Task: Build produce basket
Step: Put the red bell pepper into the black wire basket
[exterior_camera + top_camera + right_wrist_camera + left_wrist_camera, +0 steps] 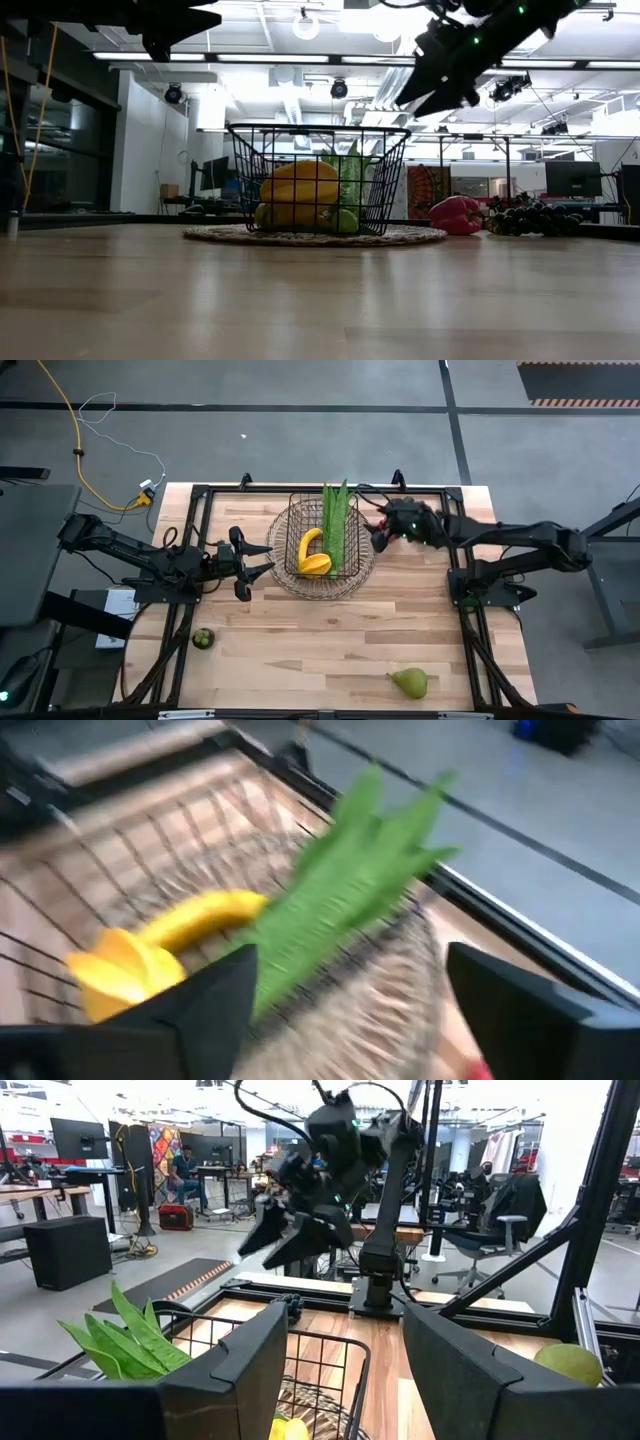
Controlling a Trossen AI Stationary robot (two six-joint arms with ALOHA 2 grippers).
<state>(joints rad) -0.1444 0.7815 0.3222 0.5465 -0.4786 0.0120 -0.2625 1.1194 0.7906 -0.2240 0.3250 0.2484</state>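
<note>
The dark wire basket [322, 545] stands on a round woven mat in the middle of the table's far half. In it lie a yellow banana [309, 545], a yellow-orange star fruit [317, 564] and a long green leafy bunch [337, 525] that sticks out over the far rim. My left gripper [262, 563] is open and empty, raised just left of the basket. My right gripper [383, 532] is open and empty, raised just right of the basket, above the red pepper [455, 214]. The right wrist view shows its fingers wide apart [350, 1020] before the bunch [340, 910].
Dark grapes [530, 218] lie on the table right of the red pepper. A green pear [409, 681] lies near the front edge at the right. A small dark green round fruit [203, 638] lies at the front left. Bare tabletop [320, 640] stretches in front of the basket.
</note>
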